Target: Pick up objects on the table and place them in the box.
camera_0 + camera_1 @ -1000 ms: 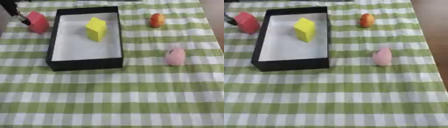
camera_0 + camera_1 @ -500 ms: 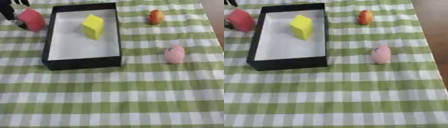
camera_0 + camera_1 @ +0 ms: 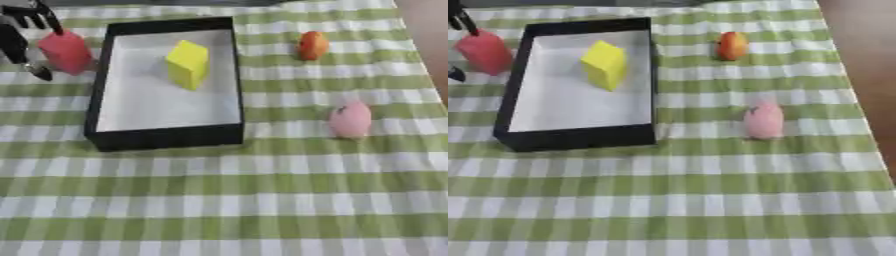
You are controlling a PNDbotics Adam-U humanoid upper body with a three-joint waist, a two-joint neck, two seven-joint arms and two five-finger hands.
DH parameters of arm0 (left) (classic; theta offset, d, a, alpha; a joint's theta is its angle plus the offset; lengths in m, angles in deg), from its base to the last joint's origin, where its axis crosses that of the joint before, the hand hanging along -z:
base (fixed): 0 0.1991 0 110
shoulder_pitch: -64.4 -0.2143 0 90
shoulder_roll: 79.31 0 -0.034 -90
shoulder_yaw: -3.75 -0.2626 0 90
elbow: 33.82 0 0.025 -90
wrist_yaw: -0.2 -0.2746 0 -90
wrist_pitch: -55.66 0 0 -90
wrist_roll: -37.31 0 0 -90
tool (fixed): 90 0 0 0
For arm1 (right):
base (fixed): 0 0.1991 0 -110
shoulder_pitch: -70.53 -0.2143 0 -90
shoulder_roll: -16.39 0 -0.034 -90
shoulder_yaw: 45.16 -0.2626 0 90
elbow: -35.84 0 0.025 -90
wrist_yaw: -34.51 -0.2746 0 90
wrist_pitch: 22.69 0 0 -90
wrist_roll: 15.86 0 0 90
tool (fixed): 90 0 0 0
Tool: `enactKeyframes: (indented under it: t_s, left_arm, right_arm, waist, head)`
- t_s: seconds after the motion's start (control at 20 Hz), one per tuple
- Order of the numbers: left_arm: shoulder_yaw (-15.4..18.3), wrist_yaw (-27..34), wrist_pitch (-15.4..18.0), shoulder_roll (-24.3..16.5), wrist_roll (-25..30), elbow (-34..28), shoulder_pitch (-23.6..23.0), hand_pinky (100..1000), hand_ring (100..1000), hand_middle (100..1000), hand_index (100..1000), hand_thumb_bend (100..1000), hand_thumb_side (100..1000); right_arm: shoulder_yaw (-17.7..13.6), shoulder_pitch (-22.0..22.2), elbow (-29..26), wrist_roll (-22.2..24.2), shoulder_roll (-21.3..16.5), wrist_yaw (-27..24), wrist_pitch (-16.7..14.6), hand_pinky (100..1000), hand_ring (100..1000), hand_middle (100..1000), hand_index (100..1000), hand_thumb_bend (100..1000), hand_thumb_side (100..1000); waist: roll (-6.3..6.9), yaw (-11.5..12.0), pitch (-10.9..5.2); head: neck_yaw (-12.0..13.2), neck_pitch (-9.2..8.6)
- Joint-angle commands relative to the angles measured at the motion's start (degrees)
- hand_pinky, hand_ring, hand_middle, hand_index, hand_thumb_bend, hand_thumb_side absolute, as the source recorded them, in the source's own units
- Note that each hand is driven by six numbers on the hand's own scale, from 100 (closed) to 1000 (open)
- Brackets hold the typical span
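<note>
A black box (image 3: 166, 137) with a white floor stands at the upper left, and a yellow block (image 3: 188, 64) lies inside it. Just left of the box stands a red object (image 3: 66, 51). My left hand (image 3: 16, 40) reaches in from the upper left corner and brackets the red object: its fingers (image 3: 37, 12) show at the far top side, and its thumb (image 3: 37, 71) sits at the near left, a little off the object. An orange-red fruit (image 3: 731, 45) lies right of the box. A pink object (image 3: 764, 119) lies nearer, on the right. My right hand is out of view.
A green and white checked cloth (image 3: 227, 200) covers the table. The table's right edge (image 3: 859, 100) runs along the right side, with brown floor beyond it.
The whole view has shifted slightly. My left hand has spread round the red object, fingers beyond it and thumb on its near side. The other objects lie as before.
</note>
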Motion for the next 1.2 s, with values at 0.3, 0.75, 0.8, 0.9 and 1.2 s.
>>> enactKeyframes:
  t_s: [0.3, 0.75, 0.8, 0.9, 1.2]
  left_arm:
    - [0.59, -0.92, 2.42, -2.70, -6.28, -2.41, 1.09, 869, 881, 830, 790, 660, 100]
    - [0.71, -3.32, 3.08, -2.69, -7.34, -2.50, 1.66, 882, 899, 855, 798, 658, 100]
    - [0.74, -3.77, 3.13, -2.48, -7.22, -1.92, 1.89, 882, 900, 858, 798, 658, 100]
    - [0.75, -4.62, 3.29, -1.94, -7.00, -0.70, 2.41, 883, 902, 861, 795, 659, 100]
    - [0.90, -6.17, 4.08, -1.16, -7.59, 1.11, 3.06, 888, 911, 864, 777, 666, 100]
  right_arm:
    - [-0.59, -0.78, -0.07, 0.10, -2.45, 0.30, -0.08, 758, 678, 732, 885, 100, 803]
    - [-0.43, -1.27, 0.02, 0.42, -2.53, 0.42, 0.00, 759, 678, 732, 884, 100, 803]
    - [-0.42, -1.36, 0.02, 0.44, -2.53, 0.42, 0.02, 759, 678, 732, 884, 100, 810]
    - [-0.38, -1.55, 0.01, 0.49, -2.50, 0.42, 0.04, 760, 678, 732, 885, 100, 809]
    - [-0.36, -1.91, 0.02, 0.56, -2.54, 0.47, 0.10, 761, 677, 732, 885, 100, 820]
  waist:
    - [-0.42, -0.02, 0.28]
    - [-0.56, -0.01, 1.36]
    - [-0.59, -0.01, 1.50]
    - [-0.66, -0.07, 1.81]
    - [-0.85, -0.13, 2.78]
  head:
    - [0.03, -1.18]
    - [-0.01, -1.30]
    - [0.06, -1.41]
    - [0.32, -1.72]
    - [1.05, -2.73]
